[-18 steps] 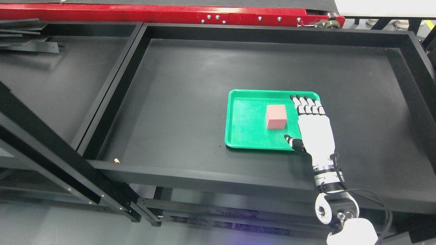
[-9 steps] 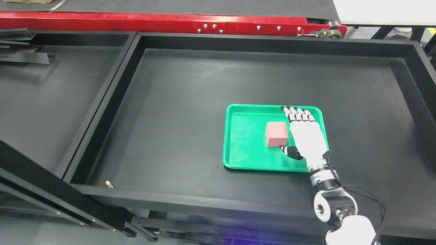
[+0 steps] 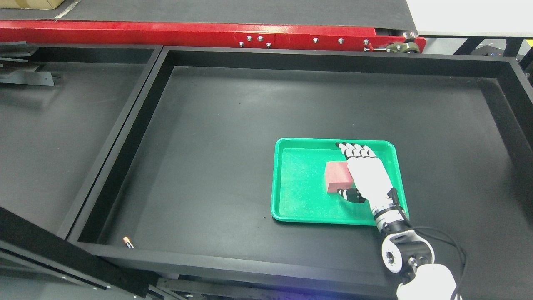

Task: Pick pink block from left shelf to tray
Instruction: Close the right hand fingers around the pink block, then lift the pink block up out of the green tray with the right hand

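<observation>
Right now the pink block (image 3: 338, 176) sits inside the green tray (image 3: 300, 200), a little to the right of the tray's middle. The tray lies flat on the floor of the big black bin (image 3: 216, 137), toward the bin's front right part. The right hand (image 3: 366, 175) comes in from the lower right and reaches over the tray's right side. Its four fingers (image 3: 354, 150) are held out straight and close together, pointing to the tray's far edge. The thumb (image 3: 349, 194) sticks out to the side, just in front of the block. The hand is right beside the block and covers the block's right edge, but nothing is gripped. A small thing (image 3: 127, 241) lies in the bin's front left corner, far from the tray. A red rail (image 3: 187, 34) runs behind the bin.
</observation>
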`<state>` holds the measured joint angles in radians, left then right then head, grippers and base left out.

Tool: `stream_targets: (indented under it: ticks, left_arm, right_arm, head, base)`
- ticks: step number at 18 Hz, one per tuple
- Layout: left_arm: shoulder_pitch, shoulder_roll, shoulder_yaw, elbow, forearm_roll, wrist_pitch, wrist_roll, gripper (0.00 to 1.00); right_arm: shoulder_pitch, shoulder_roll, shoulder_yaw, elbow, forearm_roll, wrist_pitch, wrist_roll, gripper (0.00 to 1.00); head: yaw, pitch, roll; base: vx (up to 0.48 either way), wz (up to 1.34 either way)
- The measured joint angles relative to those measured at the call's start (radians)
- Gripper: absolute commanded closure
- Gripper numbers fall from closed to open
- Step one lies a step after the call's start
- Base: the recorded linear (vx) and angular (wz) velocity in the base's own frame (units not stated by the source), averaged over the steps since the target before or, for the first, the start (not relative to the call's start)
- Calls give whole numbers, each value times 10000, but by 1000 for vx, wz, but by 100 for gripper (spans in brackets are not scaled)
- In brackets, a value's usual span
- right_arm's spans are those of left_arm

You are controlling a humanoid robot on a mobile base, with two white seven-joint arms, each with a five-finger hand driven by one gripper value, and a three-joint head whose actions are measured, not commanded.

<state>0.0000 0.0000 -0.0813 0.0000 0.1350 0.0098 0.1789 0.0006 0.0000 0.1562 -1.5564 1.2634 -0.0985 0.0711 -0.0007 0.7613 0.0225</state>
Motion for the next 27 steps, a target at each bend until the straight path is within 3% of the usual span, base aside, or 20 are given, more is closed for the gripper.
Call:
stream_targets:
  ticks: [16, 21, 27]
  left_arm:
    - [0, 0, 0, 0, 0, 0, 0, 0]
    - [0, 0, 0, 0, 0, 0, 0, 0]
    - [0, 0, 0, 0, 0, 0, 0, 0]
  right_arm:
    - [-7, 0, 162, 566, 22, -113, 787, 4]
    - [-9, 0, 187, 743, 83, -248, 756, 31]
    - [-22, 0, 152, 874, 114, -346, 510, 75]
  head:
    - [0, 0, 0]
    - [0, 0, 0]
    - [0, 0, 0]
  base:
    - [11, 0]
    - [0, 0]
    - [0, 0]
